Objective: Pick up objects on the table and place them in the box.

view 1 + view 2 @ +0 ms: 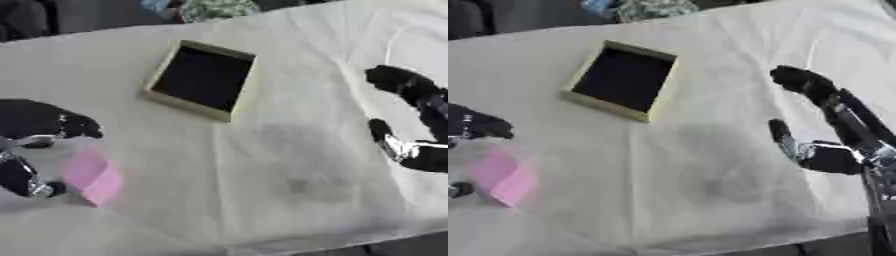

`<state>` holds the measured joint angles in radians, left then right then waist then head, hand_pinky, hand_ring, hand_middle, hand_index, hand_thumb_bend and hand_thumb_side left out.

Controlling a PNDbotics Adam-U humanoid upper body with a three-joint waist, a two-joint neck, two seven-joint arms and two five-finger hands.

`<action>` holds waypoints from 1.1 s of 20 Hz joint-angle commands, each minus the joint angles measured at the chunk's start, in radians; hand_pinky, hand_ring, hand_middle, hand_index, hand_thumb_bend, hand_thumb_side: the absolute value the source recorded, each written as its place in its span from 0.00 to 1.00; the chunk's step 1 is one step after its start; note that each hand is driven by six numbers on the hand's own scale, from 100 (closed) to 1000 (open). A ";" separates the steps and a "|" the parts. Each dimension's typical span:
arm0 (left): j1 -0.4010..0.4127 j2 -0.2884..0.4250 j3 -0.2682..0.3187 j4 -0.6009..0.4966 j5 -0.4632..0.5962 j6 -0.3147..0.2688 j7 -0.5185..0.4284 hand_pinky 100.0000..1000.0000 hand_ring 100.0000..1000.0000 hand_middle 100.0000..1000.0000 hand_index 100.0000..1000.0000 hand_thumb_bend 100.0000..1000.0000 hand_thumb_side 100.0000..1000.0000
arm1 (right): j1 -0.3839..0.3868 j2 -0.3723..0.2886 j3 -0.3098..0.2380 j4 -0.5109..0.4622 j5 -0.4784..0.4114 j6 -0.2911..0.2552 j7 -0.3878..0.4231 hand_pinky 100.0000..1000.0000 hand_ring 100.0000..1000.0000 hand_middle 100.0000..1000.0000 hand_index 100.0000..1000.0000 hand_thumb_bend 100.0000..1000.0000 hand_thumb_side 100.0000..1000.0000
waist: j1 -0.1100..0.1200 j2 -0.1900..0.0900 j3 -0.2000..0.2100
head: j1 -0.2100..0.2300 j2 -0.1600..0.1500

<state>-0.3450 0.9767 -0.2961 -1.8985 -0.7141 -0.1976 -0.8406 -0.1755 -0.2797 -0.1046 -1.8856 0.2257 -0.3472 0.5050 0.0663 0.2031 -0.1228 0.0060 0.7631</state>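
At the table's left edge, the left hand [35,145] is open beside a pink object [90,176].

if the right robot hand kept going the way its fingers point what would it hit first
Probably nothing: the right robot hand points up-left over bare cloth, passing right of the box. Depth is unclear.

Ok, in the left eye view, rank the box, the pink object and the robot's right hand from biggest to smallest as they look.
1. Box, clearly largest.
2. Right hand, spread open along the right edge and partly cut off there, so unsure.
3. Pink object, smallest, beside the left hand.
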 commanded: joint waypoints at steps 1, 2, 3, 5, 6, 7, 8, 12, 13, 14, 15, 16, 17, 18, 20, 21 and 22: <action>-0.023 0.022 -0.006 0.005 -0.002 -0.013 -0.008 0.91 0.94 0.95 1.00 0.33 0.26 | -0.009 -0.023 -0.001 -0.008 -0.009 -0.002 0.001 0.92 0.92 0.89 0.99 0.06 0.27 | 0.000 -0.014 0.000 | 0.002 -0.009; -0.027 0.021 -0.012 0.010 -0.002 -0.017 -0.011 0.91 0.94 0.95 1.00 0.33 0.26 | -0.009 -0.023 -0.001 -0.008 -0.010 -0.002 0.002 0.92 0.92 0.89 0.99 0.06 0.28 | 0.000 -0.014 -0.001 | 0.002 -0.009; -0.031 0.021 -0.018 0.015 -0.003 -0.021 -0.015 0.91 0.94 0.95 1.00 0.33 0.26 | -0.009 -0.023 -0.001 -0.008 -0.010 -0.002 0.002 0.92 0.92 0.89 0.99 0.06 0.28 | 0.000 -0.014 -0.001 | 0.002 -0.009; -0.041 0.017 -0.033 0.027 -0.004 -0.030 -0.022 0.91 0.94 0.95 1.00 0.33 0.26 | -0.009 -0.024 0.000 -0.008 -0.010 -0.002 0.003 0.92 0.92 0.89 0.99 0.06 0.28 | 0.000 -0.013 -0.002 | 0.003 -0.009; -0.045 0.015 -0.038 0.032 -0.006 -0.034 -0.024 0.91 0.93 0.95 1.00 0.32 0.26 | -0.009 -0.024 0.000 -0.007 -0.010 -0.002 0.003 0.92 0.91 0.89 0.99 0.06 0.28 | 0.000 -0.013 -0.002 | 0.003 -0.009; -0.051 0.011 -0.044 0.038 -0.009 -0.039 -0.026 0.91 0.93 0.95 1.00 0.32 0.26 | -0.009 -0.024 0.000 -0.007 -0.010 -0.002 0.002 0.92 0.92 0.89 0.99 0.06 0.28 | 0.000 -0.013 -0.002 | 0.003 -0.009; -0.055 0.008 -0.048 0.044 -0.012 -0.042 -0.027 0.91 0.93 0.95 1.00 0.32 0.26 | -0.010 -0.024 0.000 -0.007 -0.010 -0.002 0.002 0.92 0.92 0.89 0.99 0.06 0.28 | 0.000 -0.013 -0.002 | 0.003 -0.009; -0.065 -0.001 -0.064 0.062 -0.019 -0.055 -0.032 0.91 0.93 0.94 1.00 0.31 0.26 | -0.010 -0.024 0.000 -0.007 -0.010 -0.002 0.002 0.92 0.92 0.89 0.99 0.06 0.28 | 0.002 -0.012 -0.005 | 0.004 -0.008; -0.070 -0.005 -0.071 0.070 -0.020 -0.060 -0.036 0.90 0.93 0.94 1.00 0.31 0.26 | -0.010 -0.024 0.000 -0.007 -0.010 -0.002 0.003 0.92 0.92 0.89 0.99 0.06 0.28 | 0.002 -0.012 -0.006 | 0.004 -0.008; -0.074 -0.009 -0.075 0.077 -0.022 -0.064 -0.038 0.90 0.93 0.93 1.00 0.30 0.25 | -0.010 -0.024 0.000 -0.007 -0.010 -0.002 0.003 0.92 0.92 0.89 0.99 0.06 0.28 | 0.002 -0.012 -0.006 | 0.004 -0.008; -0.077 -0.013 -0.079 0.083 -0.023 -0.067 -0.039 0.90 0.92 0.93 1.00 0.30 0.25 | -0.010 -0.023 0.001 -0.007 -0.010 -0.002 0.004 0.92 0.92 0.89 0.99 0.05 0.28 | 0.002 -0.012 -0.007 | 0.004 -0.007; -0.080 -0.016 -0.081 0.089 -0.024 -0.070 -0.040 0.90 0.92 0.93 1.00 0.29 0.25 | -0.010 -0.023 0.001 -0.007 -0.011 -0.002 0.004 0.92 0.92 0.89 0.99 0.05 0.28 | 0.003 -0.012 -0.007 | 0.003 -0.007; -0.082 -0.020 -0.084 0.094 -0.024 -0.072 -0.040 0.90 0.92 0.92 1.00 0.29 0.25 | -0.010 -0.023 0.001 -0.007 -0.011 -0.002 0.005 0.92 0.92 0.89 0.99 0.05 0.28 | 0.002 -0.012 -0.007 | 0.003 -0.007; -0.083 -0.023 -0.085 0.098 -0.025 -0.074 -0.039 0.90 0.92 0.92 1.00 0.29 0.25 | -0.010 -0.023 0.001 -0.007 -0.011 -0.002 0.005 0.92 0.92 0.89 0.99 0.05 0.28 | 0.002 -0.012 -0.007 | 0.003 -0.007; -0.086 -0.028 -0.089 0.106 -0.027 -0.078 -0.041 0.90 0.92 0.91 1.00 0.29 0.25 | -0.010 -0.023 0.000 -0.007 -0.011 -0.002 0.005 0.92 0.92 0.89 0.99 0.05 0.28 | 0.003 -0.012 -0.009 | 0.003 -0.007; -0.087 -0.030 -0.091 0.110 -0.027 -0.079 -0.042 0.89 0.91 0.91 1.00 0.29 0.25 | -0.010 -0.023 0.000 -0.007 -0.011 -0.002 0.005 0.92 0.92 0.89 0.99 0.05 0.28 | 0.003 -0.012 -0.010 | 0.003 -0.007; -0.089 -0.032 -0.093 0.114 -0.028 -0.080 -0.043 0.89 0.91 0.90 1.00 0.29 0.24 | -0.009 -0.023 0.000 -0.007 -0.011 -0.002 0.005 0.92 0.92 0.89 0.99 0.05 0.28 | 0.003 -0.012 -0.011 | 0.003 -0.007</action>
<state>-0.4189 0.9312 -0.3913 -1.7855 -0.7349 -0.2473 -0.8591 -0.1759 -0.2805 -0.1041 -1.8804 0.2219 -0.3486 0.5076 0.0719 0.2032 -0.1326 0.0068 0.7631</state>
